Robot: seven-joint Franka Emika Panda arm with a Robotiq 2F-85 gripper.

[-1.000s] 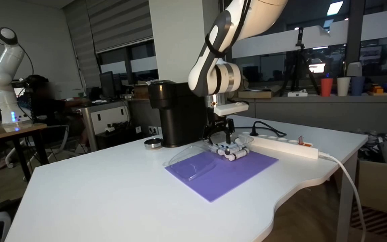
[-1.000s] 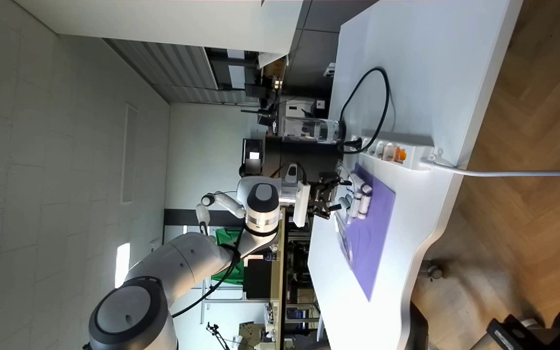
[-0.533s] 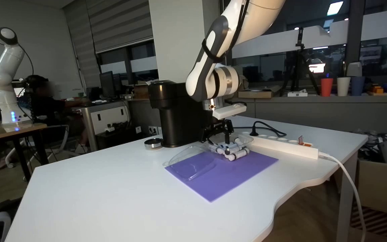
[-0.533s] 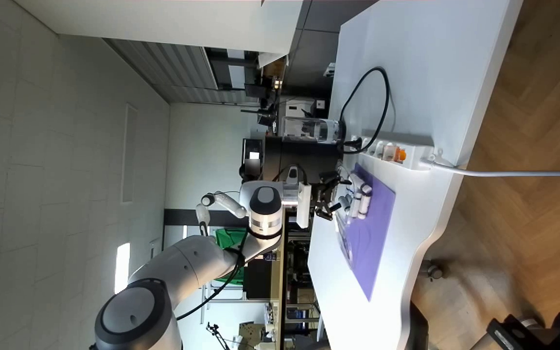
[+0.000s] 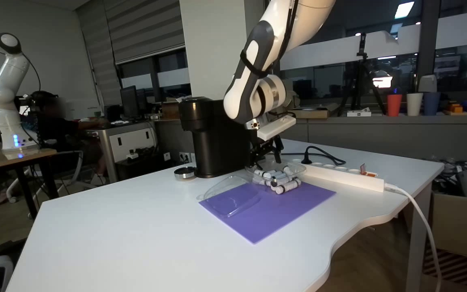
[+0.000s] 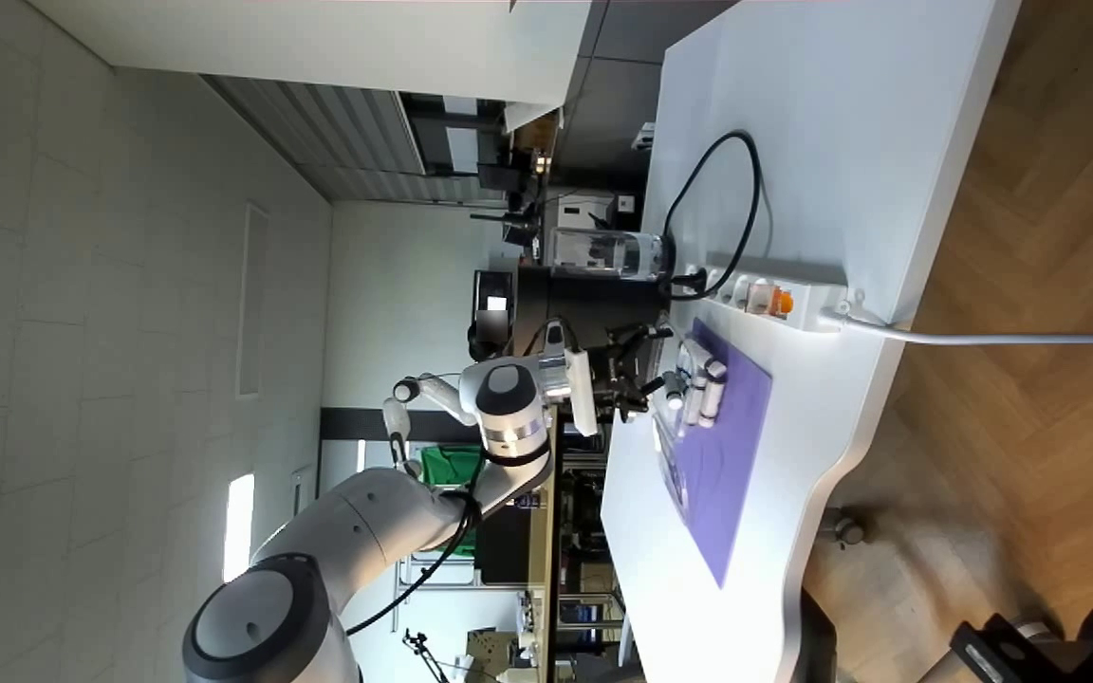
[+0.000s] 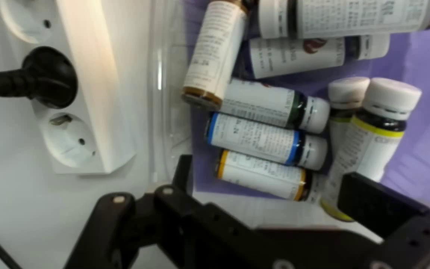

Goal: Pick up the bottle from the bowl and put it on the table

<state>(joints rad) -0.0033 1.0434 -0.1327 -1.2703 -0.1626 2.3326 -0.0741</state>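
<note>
Several small white-labelled bottles lie in the low clear bowl; which one is meant I cannot tell. In the wrist view I see a yellow-banded bottle, a blue-banded bottle and an orange-banded bottle; they also show in both exterior views. The bowl's clear rim shows at their left in the wrist view. My gripper is open and empty just above the bowl, tilted. It also shows in both exterior views. One finger overlaps the yellow-banded bottle in the wrist view; contact is unclear. The bowl stands on the white table.
A purple mat lies under the bowl's front, with the bowl's open clear lid on it. A black coffee machine stands right behind. A white power strip with a black plug lies beside the bowl. A metal ring sits near the machine.
My gripper dipped slightly, then rose and tilted over the bowl, so more of the bottles shows below it. It stays empty. The bowl, lid and mat have not moved.
</note>
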